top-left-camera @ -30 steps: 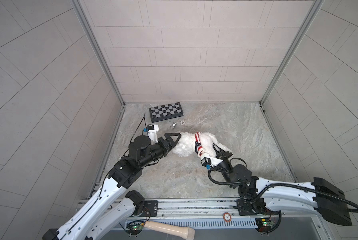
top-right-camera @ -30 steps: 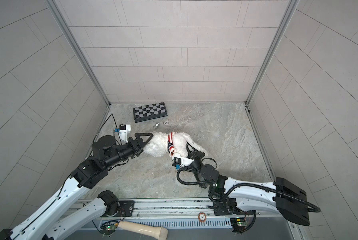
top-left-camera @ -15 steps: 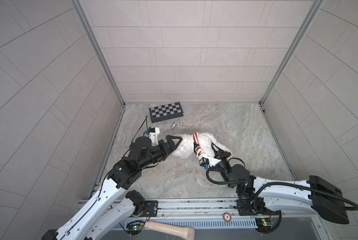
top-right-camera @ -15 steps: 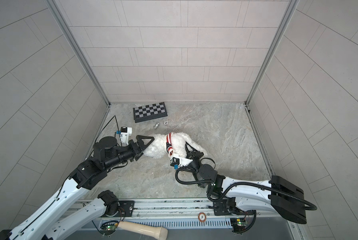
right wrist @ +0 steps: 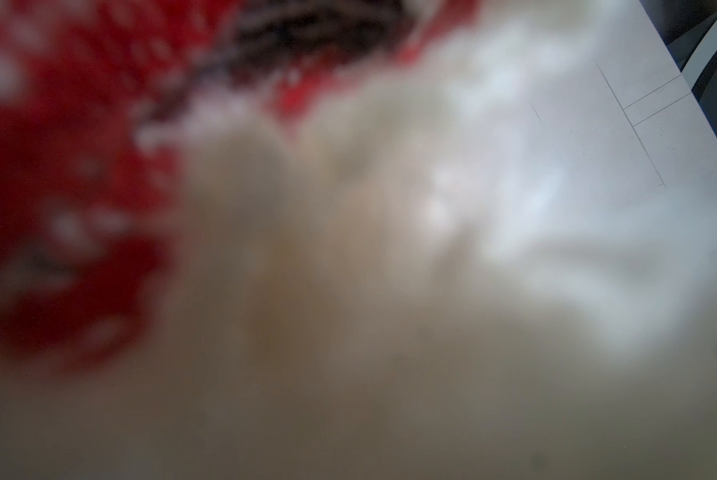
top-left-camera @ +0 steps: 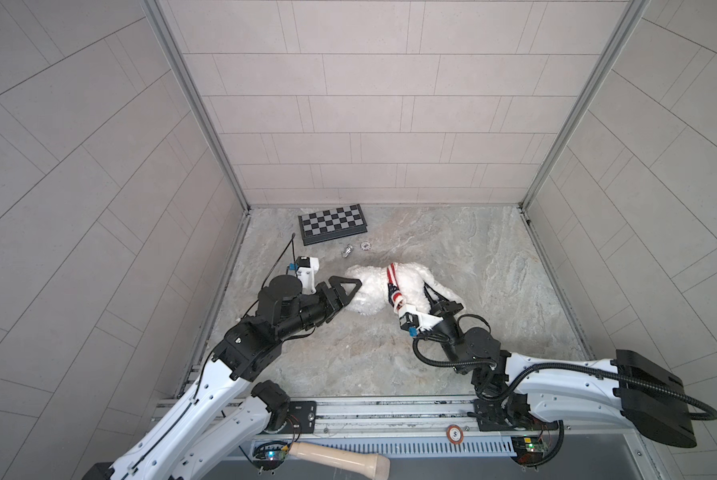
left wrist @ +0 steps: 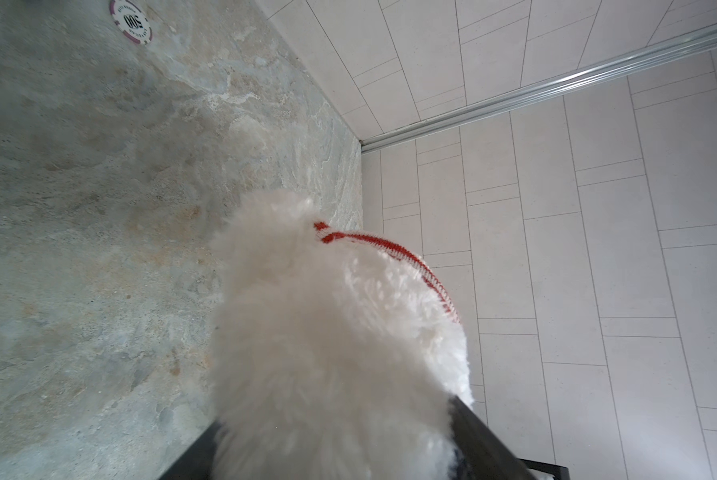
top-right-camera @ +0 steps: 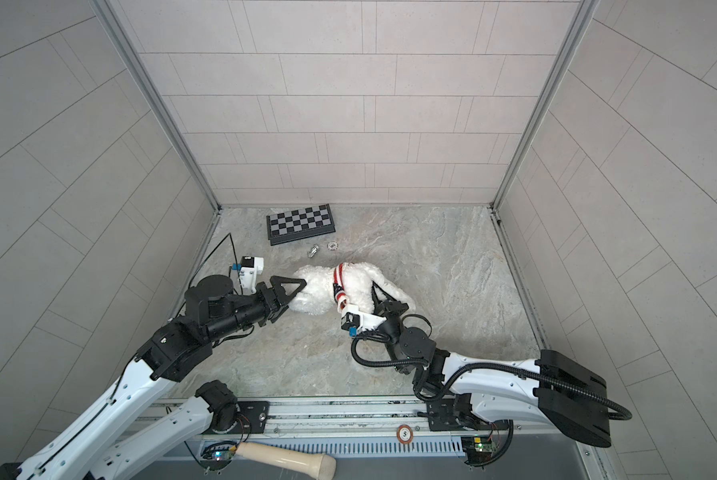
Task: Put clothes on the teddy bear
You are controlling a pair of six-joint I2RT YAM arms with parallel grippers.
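Teddy bear, fluffy white plush: head between jaws of my left pincer, clamped or not I cannot tell, right pincer clenched at its flank, body stretching toward three o'clock on the grey marbled tabletop, where uneven tugging could snag its red-and-white striped knit sweater.

Chessboard behind teddy bear

Top views bright, even, sharp; edges distorted, shadows soft. Right wrist view fully out of focus; teddy bear fur blurred close-up in left wrist view.
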